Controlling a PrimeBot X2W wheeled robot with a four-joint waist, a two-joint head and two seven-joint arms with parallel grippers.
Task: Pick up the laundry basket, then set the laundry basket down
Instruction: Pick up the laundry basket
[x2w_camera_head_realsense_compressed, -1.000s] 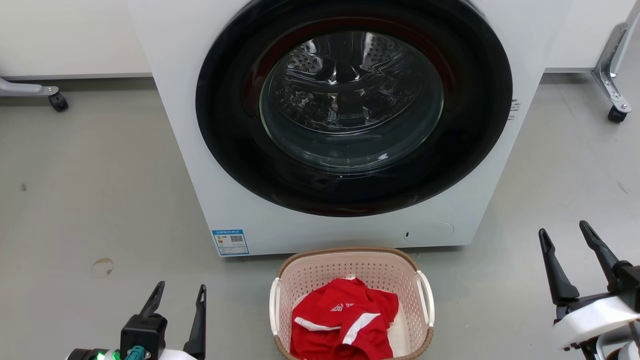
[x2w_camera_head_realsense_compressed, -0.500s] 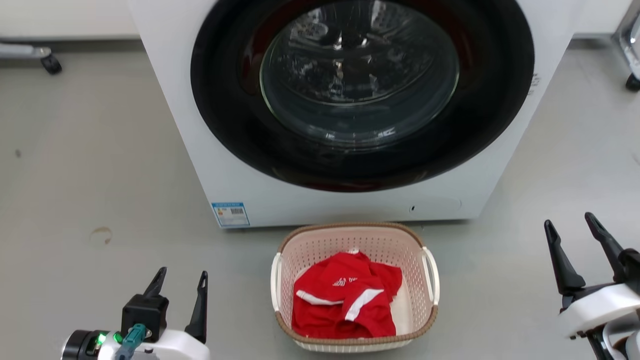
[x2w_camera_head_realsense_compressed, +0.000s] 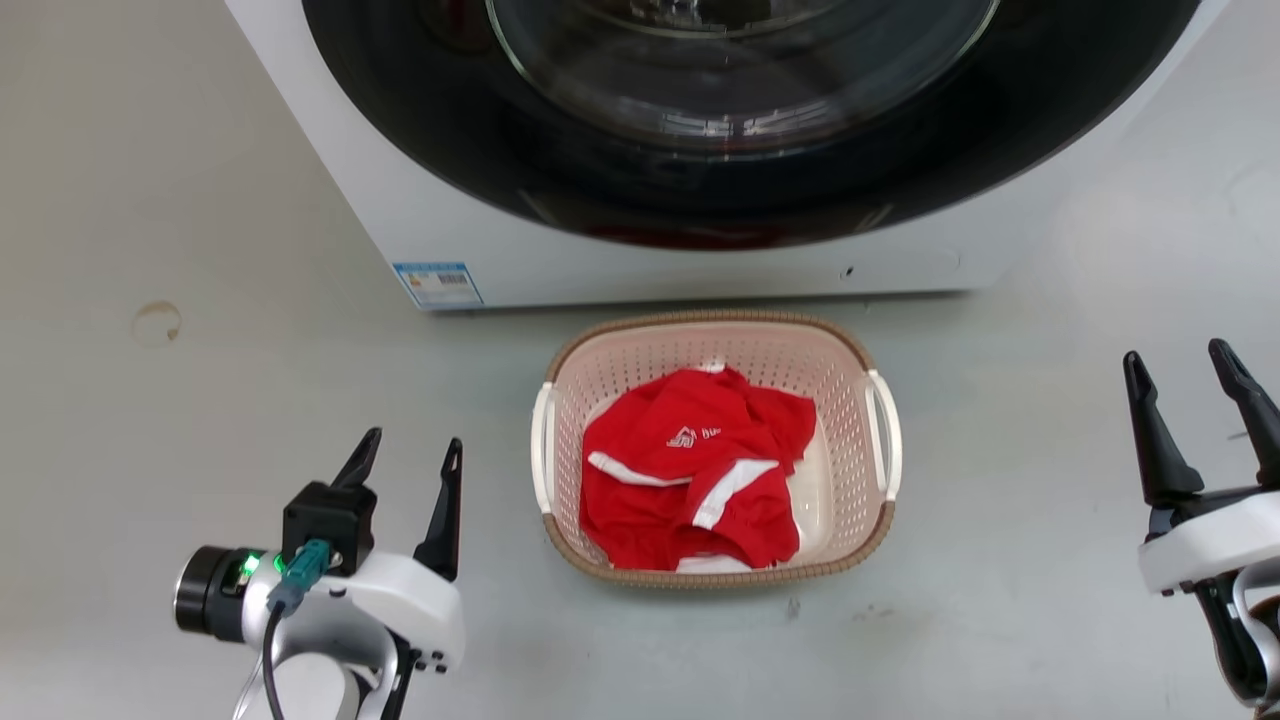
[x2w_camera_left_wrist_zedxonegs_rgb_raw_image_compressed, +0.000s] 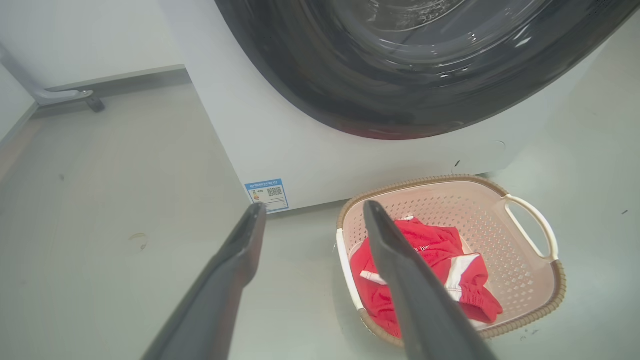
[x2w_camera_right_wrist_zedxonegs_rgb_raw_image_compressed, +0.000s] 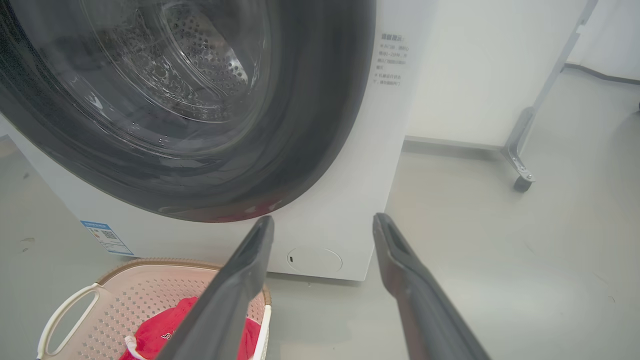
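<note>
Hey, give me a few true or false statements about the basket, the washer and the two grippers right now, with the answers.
1. The laundry basket sits on the floor in front of the washer. True.
2. The basket is empty. False: red clothing lies in it.
3. The left gripper and the right gripper are both open. True.
4. The left gripper grips the basket. False: it is beside the basket, apart from it.
</note>
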